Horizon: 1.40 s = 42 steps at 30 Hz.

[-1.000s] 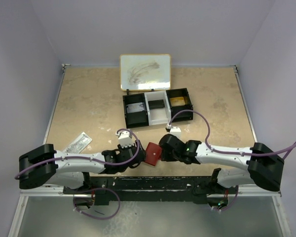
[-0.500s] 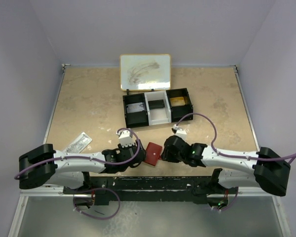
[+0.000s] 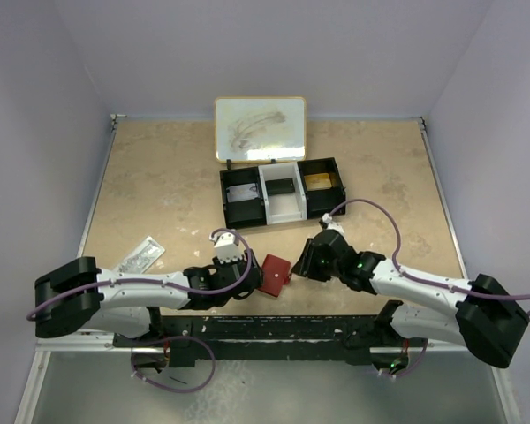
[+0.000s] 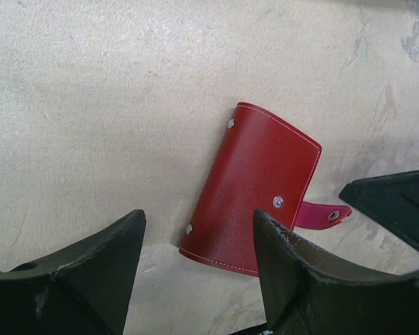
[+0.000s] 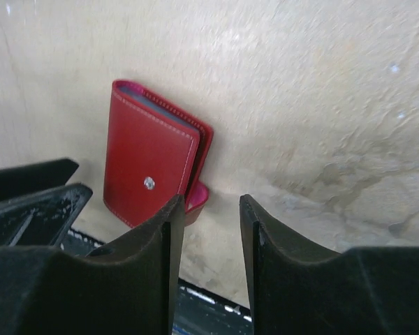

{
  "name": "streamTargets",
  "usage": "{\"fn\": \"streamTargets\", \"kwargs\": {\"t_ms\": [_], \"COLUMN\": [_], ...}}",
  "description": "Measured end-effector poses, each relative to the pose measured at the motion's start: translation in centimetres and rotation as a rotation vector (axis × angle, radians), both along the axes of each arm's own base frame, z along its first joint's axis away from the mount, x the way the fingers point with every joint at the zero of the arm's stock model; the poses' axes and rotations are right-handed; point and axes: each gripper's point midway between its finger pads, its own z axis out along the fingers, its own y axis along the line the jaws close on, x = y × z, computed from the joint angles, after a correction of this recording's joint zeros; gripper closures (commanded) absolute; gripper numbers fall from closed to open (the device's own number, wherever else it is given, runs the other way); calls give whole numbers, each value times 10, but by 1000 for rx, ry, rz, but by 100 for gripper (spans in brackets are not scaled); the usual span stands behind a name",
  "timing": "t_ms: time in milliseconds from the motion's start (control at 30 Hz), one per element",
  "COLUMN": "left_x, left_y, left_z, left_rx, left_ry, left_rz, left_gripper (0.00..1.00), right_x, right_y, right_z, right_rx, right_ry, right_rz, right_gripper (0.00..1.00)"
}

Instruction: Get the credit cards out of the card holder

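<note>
The left gripper [image 4: 200,220] gaped wide and empty just left of the closed card holder [image 4: 255,181]; the right gripper [image 5: 211,204], narrowly parted, held nothing.

left end effector [image 4: 195,222]: jaws wide, empty | right end effector [image 5: 209,204]: jaws narrowly apart, empty

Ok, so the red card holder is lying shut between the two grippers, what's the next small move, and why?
Probably move the right gripper onto the side tab and pinch it to fold the holder open. The card holder lies flat and closed on the table, its tab sticking out unfastened toward that gripper, and both it and the left gripper stand open, holding nothing.
</note>
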Motion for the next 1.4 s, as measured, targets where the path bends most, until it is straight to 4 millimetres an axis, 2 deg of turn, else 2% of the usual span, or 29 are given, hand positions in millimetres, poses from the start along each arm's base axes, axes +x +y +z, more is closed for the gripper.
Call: {"fn": "streamTargets", "kwargs": {"t_ms": [267,500,800,933,1067,1200,1400], "left_x": [0,-1,2,4,5,5,4], "left_y": [-1,-3,-4,-5,-3,0,7], "left_z": [-5,-11,-6,2,10,12,9], "left_rx": [17,29,26,6,-16,-21,-9], "left_ry": [5,12,-9,-25,-36,-43,-42], "left_rz": [-7,-18,-5,6,19,28,36], "left_gripper": [40,40,40,40,40,40,40], "right_x": [-17,-20,-9,-4,0,-9,-21], "right_y": [10,8,26,35,40,35,25], "right_z": [-10,-10,16,16,3,-13,-17], "right_rx": [65,58,68,53,7,-39,-35], "right_ry": [30,34,-23,-9,37,87,95], "right_rz": [95,112,172,186,184,188,187], "right_gripper": [39,37,34,37,41,46,51]}}
